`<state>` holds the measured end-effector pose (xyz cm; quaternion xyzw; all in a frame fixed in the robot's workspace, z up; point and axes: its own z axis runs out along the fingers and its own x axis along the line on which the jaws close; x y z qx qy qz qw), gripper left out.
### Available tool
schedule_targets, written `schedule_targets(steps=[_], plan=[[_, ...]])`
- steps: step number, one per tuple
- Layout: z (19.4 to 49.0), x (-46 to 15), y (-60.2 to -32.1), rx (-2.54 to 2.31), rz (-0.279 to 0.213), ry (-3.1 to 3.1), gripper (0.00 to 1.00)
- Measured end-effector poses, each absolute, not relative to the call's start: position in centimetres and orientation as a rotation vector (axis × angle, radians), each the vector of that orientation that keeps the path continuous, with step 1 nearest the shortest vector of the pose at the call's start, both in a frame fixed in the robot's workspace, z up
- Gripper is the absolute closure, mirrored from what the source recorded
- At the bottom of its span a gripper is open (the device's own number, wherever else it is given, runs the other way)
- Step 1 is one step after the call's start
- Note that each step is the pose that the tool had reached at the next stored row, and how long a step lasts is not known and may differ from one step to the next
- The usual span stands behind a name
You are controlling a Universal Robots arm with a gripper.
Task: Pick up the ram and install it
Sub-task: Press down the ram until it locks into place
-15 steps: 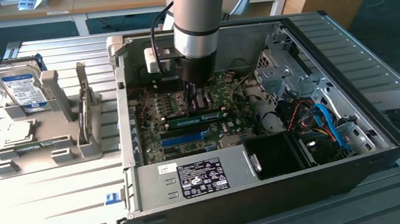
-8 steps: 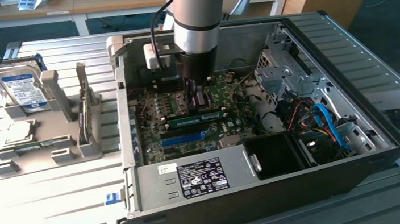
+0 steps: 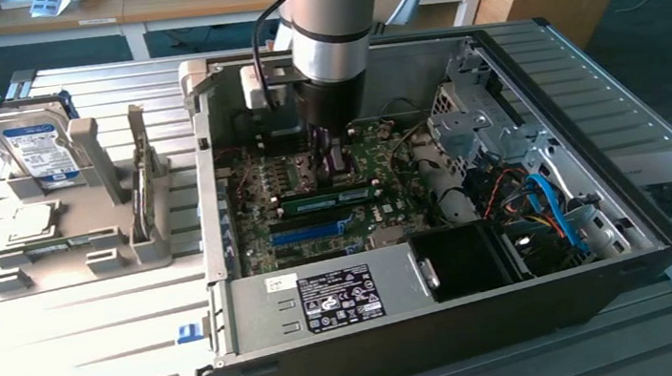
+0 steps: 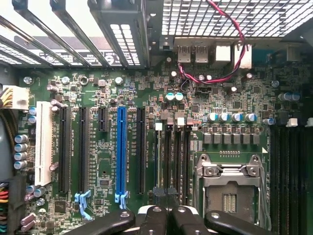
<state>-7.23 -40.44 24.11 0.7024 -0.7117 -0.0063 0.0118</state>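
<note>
Pincer: my pincer (image 4: pixel 167 208) is down inside the open computer case (image 3: pixel 622 211), jaws closed together just over the motherboard (image 4: pixel 234 98); I see nothing between the fingertips.
Arm: silver and grey arm (image 3: pixel 334 15) drops in from above, over the middle of the board.
Ram: one green ram (image 3: pixel 330 196) stick lies across the board just below the pincer, seated in the slot area; I cannot tell whether it is fully latched.
Slots: in the wrist view a blue slot strip (image 4: pixel 121 149) stands beside black slots, and the CPU socket (image 4: pixel 231 188) is near the fingertips.
Desk: slatted desk (image 3: pixel 82 315) carries a grey holder (image 3: pixel 68 250) on the exterior view's left, with a silver hard drive (image 3: pixel 34 148) upright in it.
Case front: power supply (image 3: pixel 324 300) with its label sits at the near edge.
</note>
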Motion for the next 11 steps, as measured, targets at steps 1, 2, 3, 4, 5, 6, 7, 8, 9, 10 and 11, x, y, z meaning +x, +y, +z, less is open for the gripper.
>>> schedule_targets(steps=[1,2,3,4,5,6,7,8,9,10,11], plan=[[24.2,-7.2,-40.4,2.190,-0.020,-2.219,0.90],[24.3,-7.2,-40.4,2.190,-0.020,-2.219,0.90],[24.4,-7.2,-40.4,2.190,-0.020,-2.219,0.90],[24.5,-7.2,-40.4,2.190,-0.021,-2.219,0.90],[24.6,-7.2,-40.4,2.189,-0.021,-2.218,0.90],[24.7,-7.2,-40.4,2.189,-0.022,-2.218,0.90],[24.8,-7.2,-40.4,2.189,-0.022,-2.218,0.90],[24.9,-7.2,-40.4,2.189,-0.022,-2.218,0.90],[25.1,-7.2,-40.4,2.188,-0.023,-2.218,0.90],[25.2,-7.2,-40.4,2.188,-0.024,-2.217,0.90],[25.3,-7.2,-40.4,2.188,-0.024,-2.217,0.90]])
